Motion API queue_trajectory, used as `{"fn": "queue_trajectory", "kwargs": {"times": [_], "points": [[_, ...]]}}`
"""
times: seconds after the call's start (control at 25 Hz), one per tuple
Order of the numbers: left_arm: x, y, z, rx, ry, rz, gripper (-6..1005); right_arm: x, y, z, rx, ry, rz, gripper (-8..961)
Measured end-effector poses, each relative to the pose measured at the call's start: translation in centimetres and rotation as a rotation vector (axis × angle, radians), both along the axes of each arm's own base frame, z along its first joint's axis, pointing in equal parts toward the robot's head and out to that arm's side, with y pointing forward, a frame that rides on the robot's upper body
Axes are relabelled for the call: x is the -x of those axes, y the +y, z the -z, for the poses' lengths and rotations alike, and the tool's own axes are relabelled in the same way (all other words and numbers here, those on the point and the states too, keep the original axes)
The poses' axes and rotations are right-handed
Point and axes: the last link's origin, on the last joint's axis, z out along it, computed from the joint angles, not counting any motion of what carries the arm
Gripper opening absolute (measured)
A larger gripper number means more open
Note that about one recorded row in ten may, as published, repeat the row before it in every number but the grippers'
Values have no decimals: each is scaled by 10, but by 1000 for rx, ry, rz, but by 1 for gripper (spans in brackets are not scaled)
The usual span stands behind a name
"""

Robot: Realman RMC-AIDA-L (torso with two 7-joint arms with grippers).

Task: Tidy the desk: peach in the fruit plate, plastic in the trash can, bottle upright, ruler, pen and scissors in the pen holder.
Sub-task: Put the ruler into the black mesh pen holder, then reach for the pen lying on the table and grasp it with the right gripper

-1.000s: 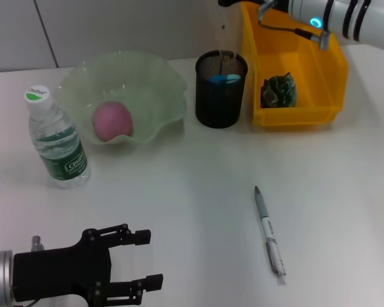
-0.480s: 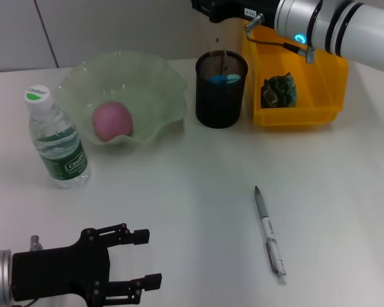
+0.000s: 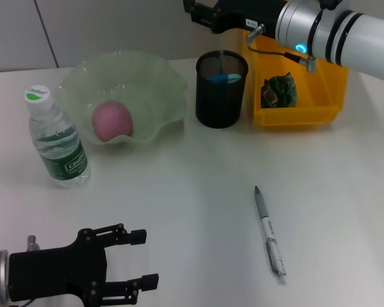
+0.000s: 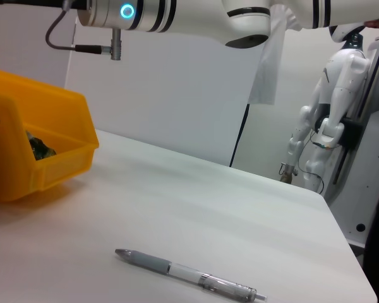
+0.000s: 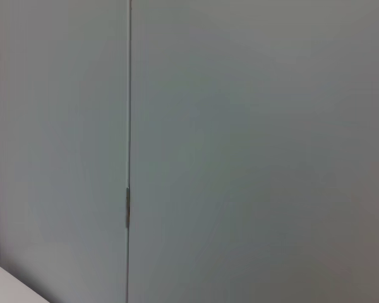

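The bottle (image 3: 56,142) at about nine o'clock on my bench (image 3: 192,192) wears a green label (image 3: 68,164) with white lettering that starts with a "C"; I think it is a brand name, but I can't read the rest. Its white cap (image 3: 37,94) carries a green mark. A small white tag (image 3: 250,23) on my right arm bears dark print too tiny to read.

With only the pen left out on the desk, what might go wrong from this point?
The pen lies flat on the desk, so a grasp may slip or roll it. The pen holder already holds blue-handled scissors, which may block insertion. The right gripper hovers just above the holder and might knock it.
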Motion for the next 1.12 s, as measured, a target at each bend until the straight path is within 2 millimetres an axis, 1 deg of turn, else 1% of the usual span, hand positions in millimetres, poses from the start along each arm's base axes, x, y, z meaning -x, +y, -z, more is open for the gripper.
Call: {"fn": "queue_trajectory", "kwargs": {"times": [0.08,0.24,0.4,0.44,0.48,0.52,0.64,0.68,0.72,0.8,0.88,1.0,1.12], "points": [[0,0,0,1,0,2,780,-1,-1,0,1,2,0,504],[0,0,0,1,0,3,779,-1,-1,0,1,8,-1,583],[0,0,-1,-1,2,3,778,2,-7,-8,3,100,-24,662],[1,0,-1,-2,2,2,778,3,-10,-12,3,131,-44,682],[1,0,-1,-4,2,3,778,7,-21,-23,12,199,-112,702],[0,-1,-1,-4,1,3,778,7,-21,-23,12,199,-112,712],[0,-1,0,-4,0,4,777,13,-38,-37,37,254,-218,742],[-1,0,0,-5,-1,7,777,17,-51,-47,67,273,-293,752],[-1,0,0,-5,-1,7,776,17,-51,-47,67,273,-293,752],[-1,0,0,-8,1,9,776,20,-64,-56,114,255,-363,753],[-1,1,0,-10,2,9,776,21,-73,-63,181,196,-424,753],[-1,1,0,-13,-1,8,775,20,-82,-69,293,79,-472,752],[-2,2,0,-16,0,12,774,18,-83,-73,403,-39,-484,752]]}}
